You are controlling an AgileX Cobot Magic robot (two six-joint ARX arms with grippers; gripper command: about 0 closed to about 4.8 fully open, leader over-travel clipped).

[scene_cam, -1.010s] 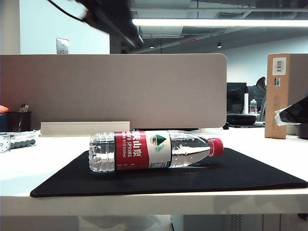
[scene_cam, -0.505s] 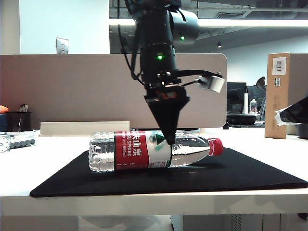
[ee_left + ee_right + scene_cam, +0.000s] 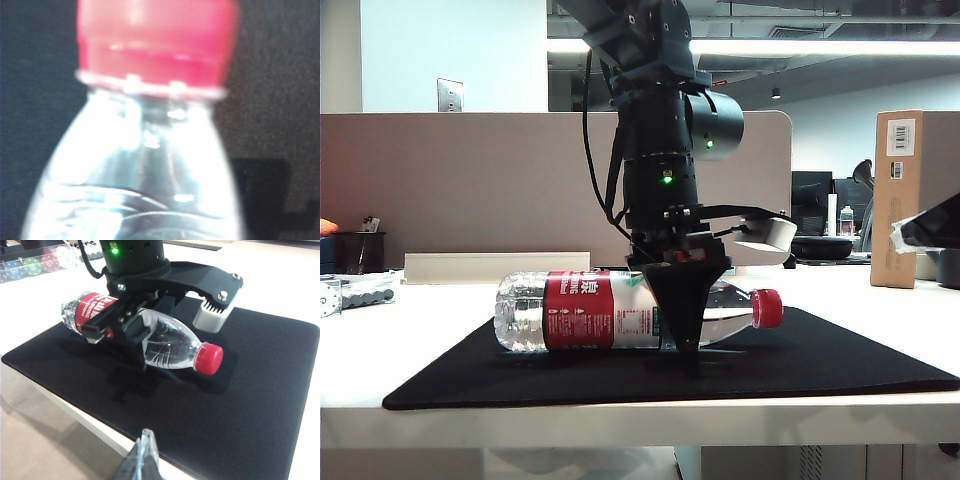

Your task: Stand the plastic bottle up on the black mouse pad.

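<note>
I have the left gripper (image 3: 686, 345) spread open astride the lying plastic bottle (image 3: 620, 312) (on the black mouse pad (image 3: 840, 365)); next I close. The right gripper (image 3: 142, 452) waits aside, seemingly closed.

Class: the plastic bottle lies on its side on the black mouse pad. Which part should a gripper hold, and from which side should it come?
Grip the plastic bottle on its clear shoulder between label and red cap, coming from above. It lies flat on the black mouse pad, so only a straddle fits; the left gripper is open there. The right gripper waits off the pad.
</note>
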